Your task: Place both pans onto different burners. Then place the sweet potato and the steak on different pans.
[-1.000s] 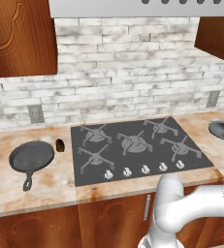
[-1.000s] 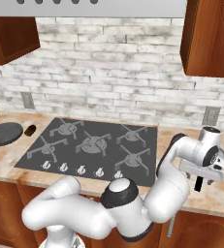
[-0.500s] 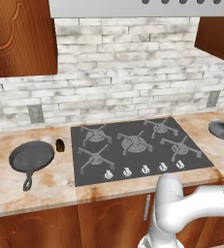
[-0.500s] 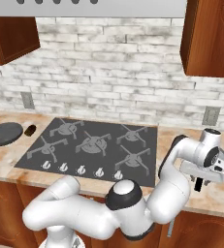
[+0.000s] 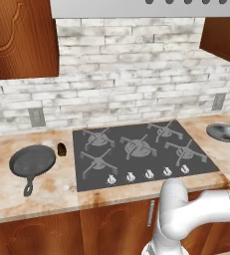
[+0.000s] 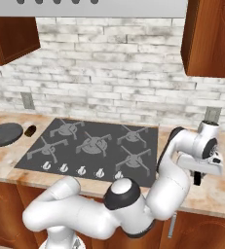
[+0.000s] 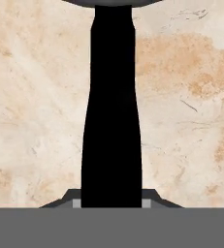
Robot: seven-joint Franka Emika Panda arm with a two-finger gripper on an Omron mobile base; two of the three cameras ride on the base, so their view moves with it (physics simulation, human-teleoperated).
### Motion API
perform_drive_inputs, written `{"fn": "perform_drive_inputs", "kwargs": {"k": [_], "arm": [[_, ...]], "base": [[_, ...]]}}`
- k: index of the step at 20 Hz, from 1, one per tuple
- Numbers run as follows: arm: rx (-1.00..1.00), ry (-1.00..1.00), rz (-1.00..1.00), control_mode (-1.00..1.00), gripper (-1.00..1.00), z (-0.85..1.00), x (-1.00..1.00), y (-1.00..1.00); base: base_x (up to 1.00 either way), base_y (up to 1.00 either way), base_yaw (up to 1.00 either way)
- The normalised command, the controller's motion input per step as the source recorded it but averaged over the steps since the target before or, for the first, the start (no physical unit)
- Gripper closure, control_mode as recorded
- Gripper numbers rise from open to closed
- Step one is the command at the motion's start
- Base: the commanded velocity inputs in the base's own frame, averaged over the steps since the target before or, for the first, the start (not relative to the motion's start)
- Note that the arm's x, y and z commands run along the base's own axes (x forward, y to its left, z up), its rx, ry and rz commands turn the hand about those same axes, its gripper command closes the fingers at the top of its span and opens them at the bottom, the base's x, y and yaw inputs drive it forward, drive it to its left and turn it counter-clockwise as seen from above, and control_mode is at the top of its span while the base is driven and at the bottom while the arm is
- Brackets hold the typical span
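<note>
The shiny grey steel pan [image 5: 220,131] is held just above the counter right of the cooktop [image 5: 136,169]. Its long black handle [image 7: 111,121] runs up the middle of the hand view, and my gripper [image 7: 111,203] is shut on it, a finger pressed to each side. From the right base view the gripper [image 6: 197,179] points down at the counter, with the hand covering the pan. The black cast-iron skillet [image 5: 32,162] lies on the left counter. The sweet potato [image 5: 61,149] sits between it and the cooktop. All burners [image 5: 136,146] are bare. The steak is out of view.
Small white knobs [image 5: 149,174] line the cooktop's front edge. A brick wall with an outlet [image 5: 217,101] backs the counter, and wooden cabinets [image 6: 211,39] hang above on both sides. My white arm [image 6: 172,175] arches over the cooktop's right front corner.
The hand has stayed low over the right counter. The skillet and the sweet potato lie where they were; the steel pan has been lifted.
</note>
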Motion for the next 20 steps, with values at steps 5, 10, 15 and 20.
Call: {"fn": "perform_drive_inputs", "kwargs": {"k": [5,10,15,20], "arm": [[0.0,0.0,0.07,-1.0,1.0,0.39,0.0,0.75],[0.0,-0.01,0.09,-1.0,1.0,0.31,-0.03,0.56],[0.0,-0.04,0.15,-1.0,1.0,0.13,-0.25,0.64],[0.0,-0.03,0.26,-1.0,1.0,0.02,-0.58,0.51]], "base": [[0.0,0.0,0.0],[0.0,0.0,0.0],[0.0,0.0,0.0],[0.0,0.0,0.0]]}}
